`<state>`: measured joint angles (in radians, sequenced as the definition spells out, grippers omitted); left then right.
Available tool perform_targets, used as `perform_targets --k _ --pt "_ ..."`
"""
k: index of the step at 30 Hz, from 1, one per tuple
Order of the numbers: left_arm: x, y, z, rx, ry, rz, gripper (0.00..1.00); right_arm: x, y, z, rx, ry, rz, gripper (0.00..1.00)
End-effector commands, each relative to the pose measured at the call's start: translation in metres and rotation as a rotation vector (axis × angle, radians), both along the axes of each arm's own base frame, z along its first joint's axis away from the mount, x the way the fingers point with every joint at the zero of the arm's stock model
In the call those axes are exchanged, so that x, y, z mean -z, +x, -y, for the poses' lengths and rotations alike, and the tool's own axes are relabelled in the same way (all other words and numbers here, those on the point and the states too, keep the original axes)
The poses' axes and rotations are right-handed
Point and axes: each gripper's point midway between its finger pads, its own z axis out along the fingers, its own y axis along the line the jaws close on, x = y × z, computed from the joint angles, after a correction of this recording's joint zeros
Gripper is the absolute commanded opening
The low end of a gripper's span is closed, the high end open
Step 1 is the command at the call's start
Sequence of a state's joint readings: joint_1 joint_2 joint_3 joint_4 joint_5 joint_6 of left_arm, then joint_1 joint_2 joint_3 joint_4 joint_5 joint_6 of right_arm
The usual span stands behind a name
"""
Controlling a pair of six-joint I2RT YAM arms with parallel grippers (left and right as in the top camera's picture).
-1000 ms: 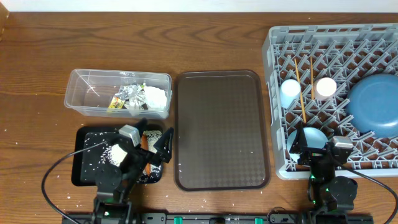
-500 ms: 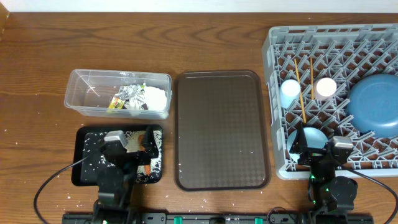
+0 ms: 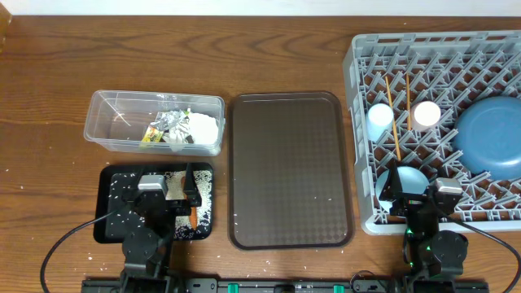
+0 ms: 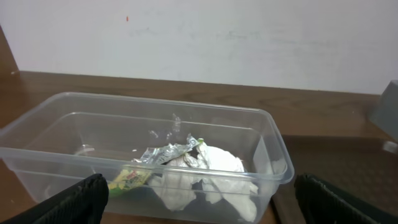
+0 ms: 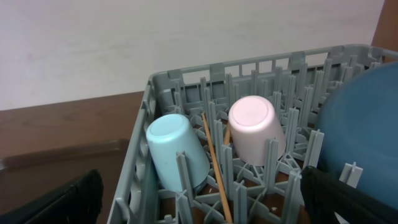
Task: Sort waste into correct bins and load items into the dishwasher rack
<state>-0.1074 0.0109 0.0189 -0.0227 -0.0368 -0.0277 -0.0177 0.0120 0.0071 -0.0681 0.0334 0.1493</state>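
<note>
The clear tub [image 3: 104, 124] holds silver foil [image 3: 169, 122], white tissue [image 3: 202, 126] and a yellow wrapper [image 3: 151, 134]; the left wrist view shows the tub [image 4: 273, 163], foil [image 4: 165, 152], tissue [image 4: 205, 171] and wrapper [image 4: 130, 178]. My left gripper [image 3: 167, 185] [image 4: 199, 200] is open and empty over the black tray [image 3: 107, 213], which holds rice grains [image 3: 130, 189] and the carrot [image 3: 193, 216]. The grey rack [image 3: 356, 122] holds the dark-blue plate [image 3: 488, 134], light-blue cup [image 3: 379, 116], pink cup [image 3: 426, 114], chopsticks [image 3: 394, 114] and bowl [image 3: 409, 177]. My right gripper [image 3: 415, 194] [image 5: 199, 199] is open and empty at the rack's front.
The brown serving tray [image 3: 289, 171] lies between the bins and the rack. A rice grain lies on the table near the black tray's back left corner. The right wrist view shows the cups [image 5: 177, 149] and the plate [image 5: 360, 124] close ahead.
My left gripper has swung from pointing back and to the right to pointing straight back at the clear tub, staying over the black tray. The right arm has not moved.
</note>
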Motion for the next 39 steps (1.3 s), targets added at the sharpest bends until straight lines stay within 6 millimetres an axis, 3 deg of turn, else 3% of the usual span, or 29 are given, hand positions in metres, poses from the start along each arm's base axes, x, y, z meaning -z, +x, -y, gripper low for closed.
perform_targets --k 1,10,39 --pt "0.017 -0.001 -0.004 -0.014 0.04 -0.052 0.98 0.001 0.0 0.002 0.007 0.007 -0.001 0.99" --pt "0.017 -0.001 -0.021 -0.078 0.033 -0.054 0.98 0.001 0.0 0.002 0.007 0.007 -0.001 0.99" --pt "0.017 -0.001 -0.021 -0.077 0.033 -0.054 0.98 0.001 0.0 0.002 0.007 0.007 -0.001 0.99"
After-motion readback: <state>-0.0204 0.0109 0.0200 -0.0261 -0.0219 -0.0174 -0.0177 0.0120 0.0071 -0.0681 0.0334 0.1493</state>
